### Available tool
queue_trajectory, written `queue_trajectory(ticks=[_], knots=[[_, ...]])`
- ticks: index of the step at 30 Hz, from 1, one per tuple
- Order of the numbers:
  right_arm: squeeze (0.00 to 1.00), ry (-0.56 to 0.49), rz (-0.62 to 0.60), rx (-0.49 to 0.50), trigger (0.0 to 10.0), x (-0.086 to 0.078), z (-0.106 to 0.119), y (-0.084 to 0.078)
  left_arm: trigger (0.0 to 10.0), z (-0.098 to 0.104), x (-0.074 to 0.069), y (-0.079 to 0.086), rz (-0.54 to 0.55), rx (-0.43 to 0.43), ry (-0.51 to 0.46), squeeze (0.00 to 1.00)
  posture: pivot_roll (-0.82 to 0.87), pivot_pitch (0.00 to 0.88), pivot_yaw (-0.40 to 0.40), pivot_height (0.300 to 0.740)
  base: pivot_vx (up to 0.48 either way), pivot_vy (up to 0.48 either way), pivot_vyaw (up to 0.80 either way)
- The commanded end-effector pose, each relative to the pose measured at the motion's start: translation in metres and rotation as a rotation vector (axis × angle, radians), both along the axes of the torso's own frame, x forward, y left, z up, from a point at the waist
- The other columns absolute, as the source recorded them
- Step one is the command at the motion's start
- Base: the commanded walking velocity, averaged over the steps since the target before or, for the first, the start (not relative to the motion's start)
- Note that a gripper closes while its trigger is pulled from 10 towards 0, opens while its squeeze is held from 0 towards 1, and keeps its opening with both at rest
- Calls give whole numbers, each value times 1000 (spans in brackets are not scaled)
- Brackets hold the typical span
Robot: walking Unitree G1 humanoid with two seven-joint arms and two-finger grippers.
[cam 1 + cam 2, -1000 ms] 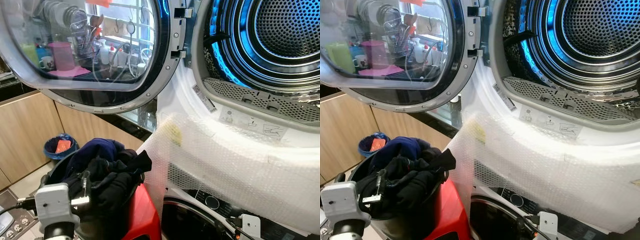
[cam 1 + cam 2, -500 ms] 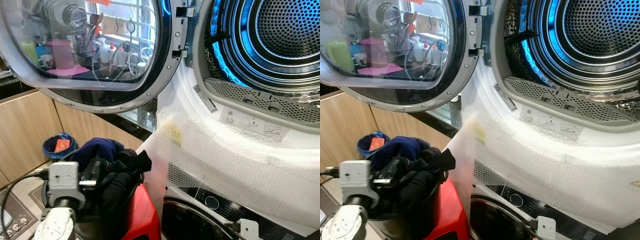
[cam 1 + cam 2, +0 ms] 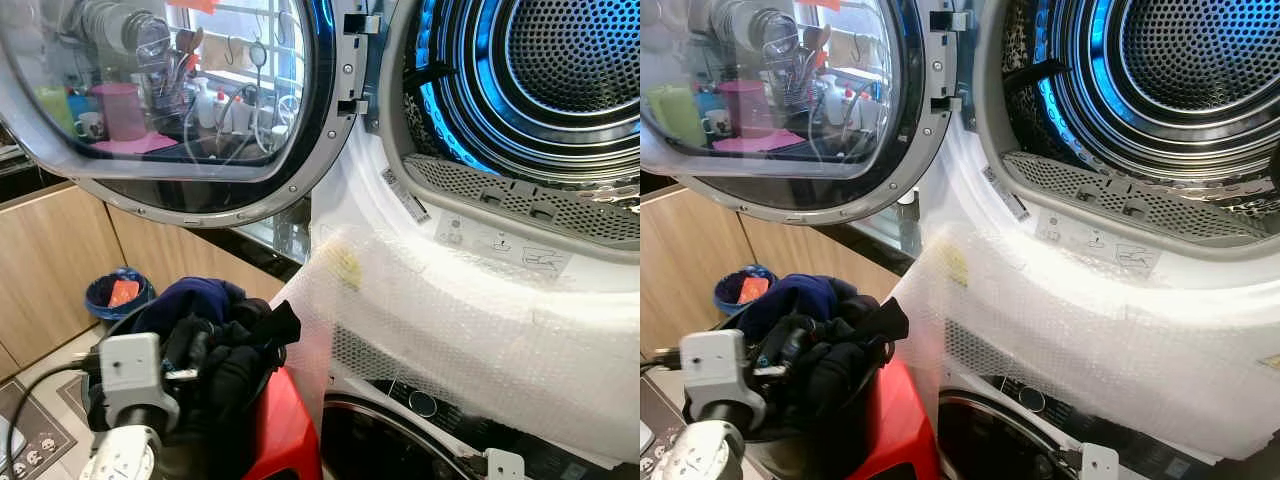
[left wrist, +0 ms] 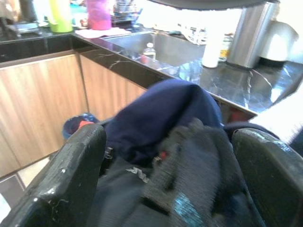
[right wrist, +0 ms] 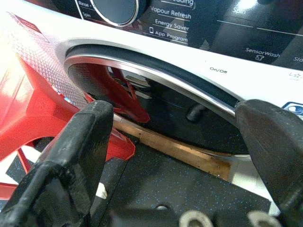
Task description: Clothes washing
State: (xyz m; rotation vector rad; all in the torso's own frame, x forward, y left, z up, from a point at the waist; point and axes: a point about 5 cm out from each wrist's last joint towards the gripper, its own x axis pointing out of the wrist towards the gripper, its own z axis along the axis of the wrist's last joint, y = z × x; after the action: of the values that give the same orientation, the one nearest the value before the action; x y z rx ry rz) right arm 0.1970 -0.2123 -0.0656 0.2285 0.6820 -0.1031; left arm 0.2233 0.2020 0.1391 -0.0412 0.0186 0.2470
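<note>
Dark clothes (image 3: 225,345), black w/ a navy piece on top, sit heaped in a black basket (image 3: 130,322) at lower left of the head views, on a red stool (image 3: 285,430) just beside the bubble-wrapped machine front (image 3: 470,340). Left gripper (image 4: 168,170) is at the pile, fingers (image 4: 71,175) spread wide either side of the dark fabric, nothing pinched. Right gripper (image 5: 175,156) hangs low w/ fingers spread, facing the lower washer's closed door (image 5: 156,90); upper drum (image 3: 560,60) at upper right, its door (image 3: 170,100) swung open at upper left.
</note>
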Motion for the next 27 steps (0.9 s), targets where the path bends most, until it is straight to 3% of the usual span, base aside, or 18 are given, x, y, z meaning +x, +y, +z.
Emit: queue_trajectory(ticks=[1,12,24,25,26,27], knots=[[0,-13,-16,-8,10000,1,2,-4,10000,1,1,2,14,-40,7,0,120,0,-64,740,0,0,0],[0,-35,12,36,10000,-1,2,-1,10000,-5,11,7,-22,-108,52,0,110,0,-66,740,0,0,0],[0,-13,10,-1,10000,-13,-1,-13,9922,-9,22,6,-93,-224,102,0,91,0,-60,740,0,0,0],[0,-14,9,-1,10000,-13,-1,-13,9451,-10,23,5,-108,-243,107,0,91,0,-60,740,0,0,0],[0,-14,9,-1,10000,-13,-1,-13,5922,-10,23,4,-122,-262,113,0,90,0,-59,740,0,0,0],[0,-15,9,-2,10000,-13,-1,-14,4588,-9,25,2,-138,-292,119,0,92,0,-59,740,0,0,0]])
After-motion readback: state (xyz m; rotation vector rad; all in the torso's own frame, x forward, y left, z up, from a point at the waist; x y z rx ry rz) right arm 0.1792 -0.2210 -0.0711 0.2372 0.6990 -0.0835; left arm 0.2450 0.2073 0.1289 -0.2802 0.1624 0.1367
